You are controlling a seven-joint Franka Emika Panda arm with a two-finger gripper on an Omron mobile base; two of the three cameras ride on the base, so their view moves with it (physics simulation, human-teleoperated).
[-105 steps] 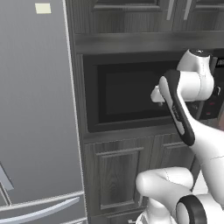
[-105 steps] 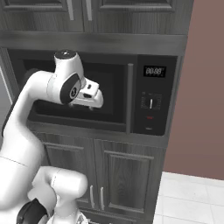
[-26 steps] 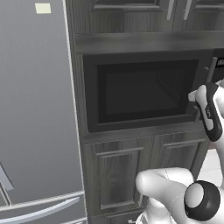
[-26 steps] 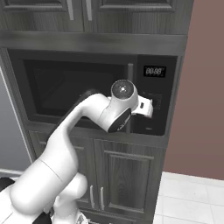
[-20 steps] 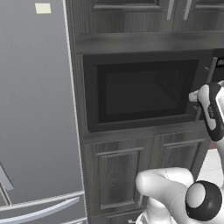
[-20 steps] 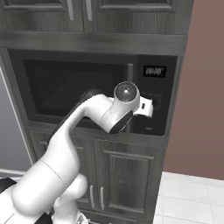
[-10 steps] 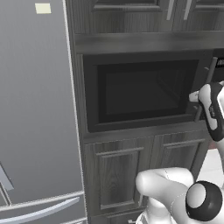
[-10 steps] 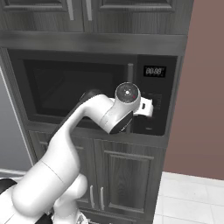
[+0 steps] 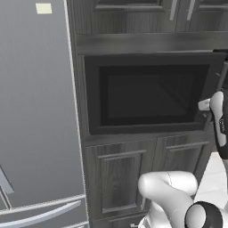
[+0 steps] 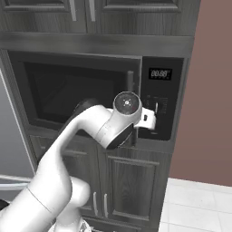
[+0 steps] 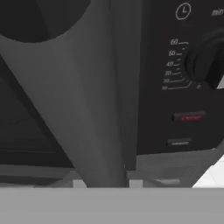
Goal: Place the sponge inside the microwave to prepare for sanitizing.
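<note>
**Jaws clamped on microwave door handle**

Large built-in black-framed microwave with dark glass door sits in dark grey wood cabinetry, right of a tall grey refrigerator. White arm reaches to the door's right edge. Gripper jaws closed narrow around the vertical grey bar handle, just left of the black control panel. Door looks slightly ajar.

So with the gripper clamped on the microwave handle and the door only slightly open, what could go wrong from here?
1. The gripper is shut on the handle near its lower end; a pull there may twist the grip or let the bar slip out.
2. The forearm sits close to the control panel, so swinging the door could brush the dial.
3. The microwave door has only just started to open.
</note>
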